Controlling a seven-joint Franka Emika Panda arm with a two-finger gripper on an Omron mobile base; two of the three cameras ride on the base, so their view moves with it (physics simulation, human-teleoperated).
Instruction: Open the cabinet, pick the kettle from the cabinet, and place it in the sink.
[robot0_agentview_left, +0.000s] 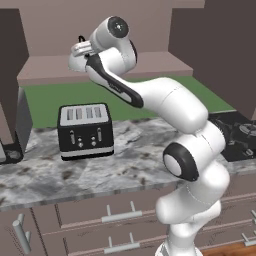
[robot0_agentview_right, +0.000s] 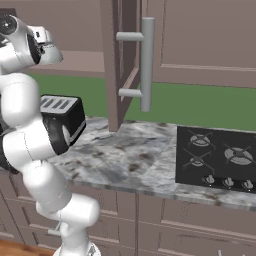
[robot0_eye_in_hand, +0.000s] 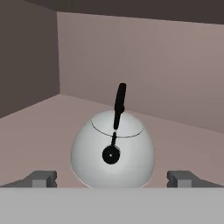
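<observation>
The arm is reaching up and into the open cabinet (robot0_eye_in_hand: 144, 65), and the hand view looks straight at the kettle (robot0_eye_in_hand: 112, 151). It sits on the cabinet floor, upright, well out from the back wall and from the side wall at the left of the hand view. Its black handle (robot0_eye_in_hand: 119, 105) stands edge-on above the dome. The gripper (robot0_eye_in_hand: 113, 178) is spread as wide as it goes, one fingertip (robot0_eye_in_hand: 41, 178) on each side of the kettle, neither touching it, nothing held.

From the right base view, the cabinet door (robot0_agentview_right: 117, 65) hangs swung out over the counter (robot0_agentview_right: 125, 160), its long grey bar handle (robot0_agentview_right: 146, 64) facing us. A black toaster (robot0_agentview_left: 84, 131) stands on the counter below the cabinet, near the back edge. A black stovetop (robot0_agentview_right: 217, 160) lies flush at the counter's right end.
</observation>
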